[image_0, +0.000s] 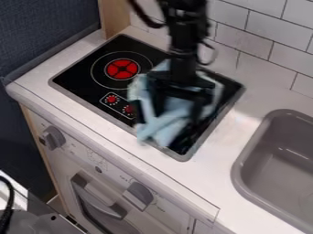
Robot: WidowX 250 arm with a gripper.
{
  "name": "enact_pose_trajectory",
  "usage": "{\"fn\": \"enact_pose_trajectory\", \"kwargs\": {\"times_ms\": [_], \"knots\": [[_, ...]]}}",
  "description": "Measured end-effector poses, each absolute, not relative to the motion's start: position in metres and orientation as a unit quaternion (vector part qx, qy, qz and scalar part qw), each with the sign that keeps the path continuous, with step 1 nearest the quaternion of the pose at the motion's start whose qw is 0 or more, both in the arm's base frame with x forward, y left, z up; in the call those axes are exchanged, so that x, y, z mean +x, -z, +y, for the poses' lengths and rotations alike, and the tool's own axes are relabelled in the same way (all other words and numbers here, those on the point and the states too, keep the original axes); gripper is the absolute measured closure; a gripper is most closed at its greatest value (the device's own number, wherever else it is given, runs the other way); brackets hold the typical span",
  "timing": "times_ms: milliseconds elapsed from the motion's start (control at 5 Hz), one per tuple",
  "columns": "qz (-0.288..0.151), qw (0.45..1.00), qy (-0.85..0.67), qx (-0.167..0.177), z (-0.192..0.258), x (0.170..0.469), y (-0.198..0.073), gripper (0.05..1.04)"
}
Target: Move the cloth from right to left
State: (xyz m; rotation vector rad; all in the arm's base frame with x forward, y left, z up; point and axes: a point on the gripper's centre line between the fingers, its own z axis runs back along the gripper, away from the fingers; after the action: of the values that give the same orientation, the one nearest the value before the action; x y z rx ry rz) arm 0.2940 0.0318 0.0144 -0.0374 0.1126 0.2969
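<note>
With the arm (186, 41) entering from the top edge of the view, the gripper (168, 119) hangs over the sink-side half of the black cooktop (76, 81). Its two fingers are set wide apart. The light-blue cloth (174, 109) lies below the gripper body and in the span between the fingers; contact with either finger, and therefore any hold on the cloth, cannot be determined. The cloth is crumpled. One section extends behind the gripper toward the tiled wall (256, 34), one extends past the finger nearer the sink (284, 155), and the lower folds reach toward the front edge of the cooktop. The red burner (122, 69) is beside the cloth, on the side away from the sink, with two red control marks (111, 98) nearer the front edge.
</note>
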Motion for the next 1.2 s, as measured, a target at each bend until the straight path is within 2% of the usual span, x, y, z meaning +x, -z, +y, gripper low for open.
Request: {"fn": "enact_pose_trajectory", "kwargs": {"times_ms": [600,800,1000,1200], "knots": [[0.041,0.983,-0.177,0.0,0.109,0.273,-0.017,0.085],[0.034,0.985,-0.172,-0.001,0.116,0.275,-0.019,0.085],[0.028,0.984,-0.175,-0.009,0.114,0.276,-0.036,0.085],[0.026,0.985,-0.166,-0.037,0.105,0.278,-0.054,0.085]]}}
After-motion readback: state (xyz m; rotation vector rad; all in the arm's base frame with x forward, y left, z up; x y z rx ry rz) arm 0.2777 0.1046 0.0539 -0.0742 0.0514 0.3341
